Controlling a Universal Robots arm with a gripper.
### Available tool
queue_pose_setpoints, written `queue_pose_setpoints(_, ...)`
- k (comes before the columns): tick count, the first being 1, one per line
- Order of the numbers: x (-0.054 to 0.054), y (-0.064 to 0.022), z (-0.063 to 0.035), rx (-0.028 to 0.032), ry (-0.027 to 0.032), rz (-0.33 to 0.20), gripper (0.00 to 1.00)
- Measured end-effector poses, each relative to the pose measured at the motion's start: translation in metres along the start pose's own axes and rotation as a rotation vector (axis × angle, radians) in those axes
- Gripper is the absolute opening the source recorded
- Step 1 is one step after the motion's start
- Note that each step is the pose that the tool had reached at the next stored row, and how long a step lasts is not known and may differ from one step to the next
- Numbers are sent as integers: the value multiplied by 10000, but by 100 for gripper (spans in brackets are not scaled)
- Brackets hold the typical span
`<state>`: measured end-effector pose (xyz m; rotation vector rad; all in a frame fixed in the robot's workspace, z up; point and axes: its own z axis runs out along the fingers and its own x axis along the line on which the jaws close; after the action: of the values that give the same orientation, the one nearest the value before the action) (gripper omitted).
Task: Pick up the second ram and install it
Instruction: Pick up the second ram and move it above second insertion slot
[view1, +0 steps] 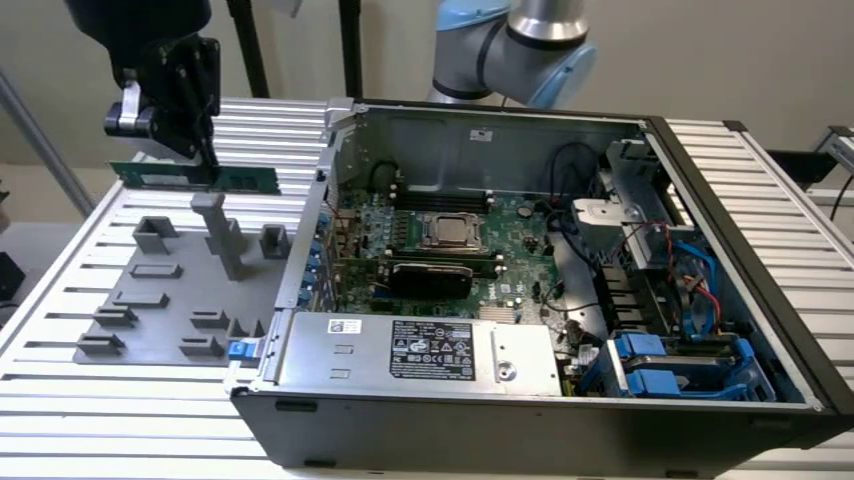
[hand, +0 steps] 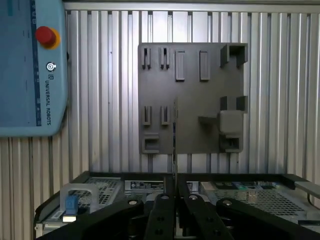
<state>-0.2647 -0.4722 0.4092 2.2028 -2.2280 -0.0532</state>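
While the claw (view1: 203, 163) clamps the second ram (view1: 250, 180) above the holder plate (view1: 187, 292), a computer case (view1: 534, 440) stands beside.

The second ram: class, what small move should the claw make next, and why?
Probably a sideways carry toward the exterior view's right, at the present height. The claw is shut on the second ram, which hangs level and clear above the grey holder tray. The motherboard lies inside the open computer case, past its near side wall, so lowering now would likely be premature.
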Motion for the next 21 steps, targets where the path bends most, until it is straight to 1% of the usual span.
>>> queue_pose_setpoints(4,-10,-121,-4,1,-3,-1,13)
queue_pose_setpoints(12,-84,-306,-8,36,-3,-1,13)
queue_pose_setpoints(21,-189,-577,-12,38,-3,-1,13)
